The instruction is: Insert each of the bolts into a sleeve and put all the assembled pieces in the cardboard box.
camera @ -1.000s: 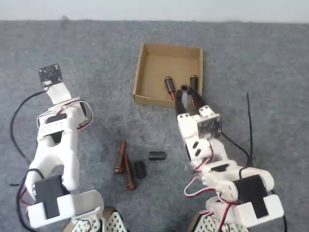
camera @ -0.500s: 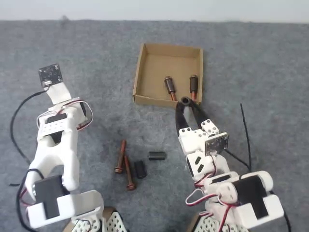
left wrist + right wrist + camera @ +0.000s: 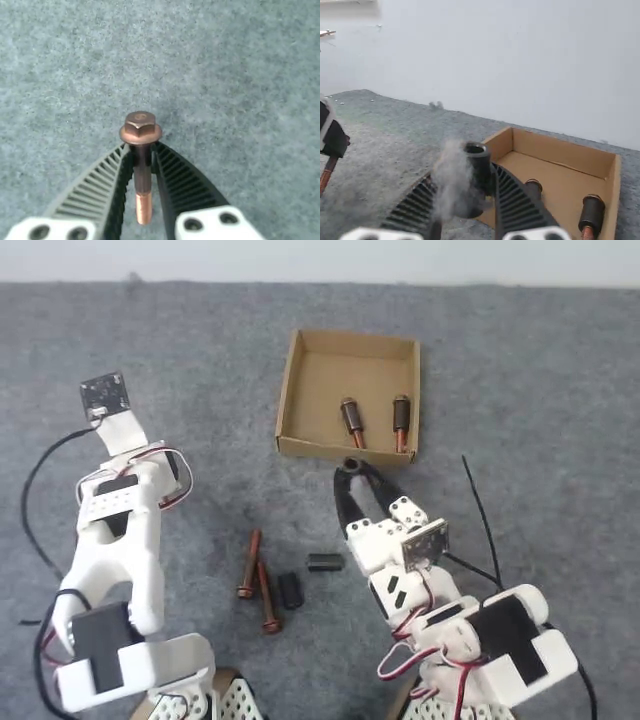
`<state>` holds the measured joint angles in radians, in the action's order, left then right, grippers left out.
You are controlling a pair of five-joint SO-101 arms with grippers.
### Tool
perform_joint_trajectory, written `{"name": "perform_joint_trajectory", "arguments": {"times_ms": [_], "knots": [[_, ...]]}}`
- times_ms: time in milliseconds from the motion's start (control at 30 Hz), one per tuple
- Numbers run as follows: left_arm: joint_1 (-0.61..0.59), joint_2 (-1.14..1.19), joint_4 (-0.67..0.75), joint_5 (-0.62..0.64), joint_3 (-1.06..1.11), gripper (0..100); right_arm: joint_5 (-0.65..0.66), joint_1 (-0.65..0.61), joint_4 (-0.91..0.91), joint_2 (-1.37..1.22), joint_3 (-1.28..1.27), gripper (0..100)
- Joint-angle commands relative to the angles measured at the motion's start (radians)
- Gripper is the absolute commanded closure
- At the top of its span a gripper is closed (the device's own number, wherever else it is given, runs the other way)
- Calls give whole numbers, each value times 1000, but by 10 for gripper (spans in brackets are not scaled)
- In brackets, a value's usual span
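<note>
Looks like the mating step for a third piece, with two assembled pieces (image 3: 352, 420) already lying in the cardboard box (image 3: 285, 390). Pinches a black sleeve (image 3: 476, 152) in the right gripper (image 3: 479, 175), jaws pressed onto its sides, open bore poking out past the tips. Hangs just short of the box's near wall, box straight ahead of the fingertips, finished pieces a little farther on inside. Clamps a copper-coloured bolt (image 3: 140, 122) by the shank in the left gripper (image 3: 142, 150), hex head just beyond the tips, threaded end pointing back toward the wrist, grey carpet (image 3: 250, 75) below. Leaves two loose bolts (image 3: 250, 562) and two loose sleeves (image 3: 324, 562) on the carpet, off to the left-arm side of the right gripper and back toward its wrist. Calls next, by this reading, for bringing the two grippers together and lining the sleeve's bore up with the bolt's thread. Probably needs some tilting, since that threaded end sits tucked back between the left jaws rather than out in front. Then calls for sliding the sleeve on, carrying the joined piece forward over the near wall, and letting go inside the box.
</note>
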<state>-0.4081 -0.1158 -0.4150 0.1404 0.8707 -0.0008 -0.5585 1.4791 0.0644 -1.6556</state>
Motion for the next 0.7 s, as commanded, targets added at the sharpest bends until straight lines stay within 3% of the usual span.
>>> {"name": "perform_joint_trajectory", "arguments": {"times_ms": [0,167,400,667], "knots": [[15,-57,25,-9,2,989,-12,-35,18,2,-20,992],[32,-63,26,-5,-4,989,-12,-30,16,1,-20,992],[167,-173,117,-5,18,989,-9,-28,16,-1,-21,992],[319,-339,123,-9,18,989,-8,15,15,-1,-21,992]]}}
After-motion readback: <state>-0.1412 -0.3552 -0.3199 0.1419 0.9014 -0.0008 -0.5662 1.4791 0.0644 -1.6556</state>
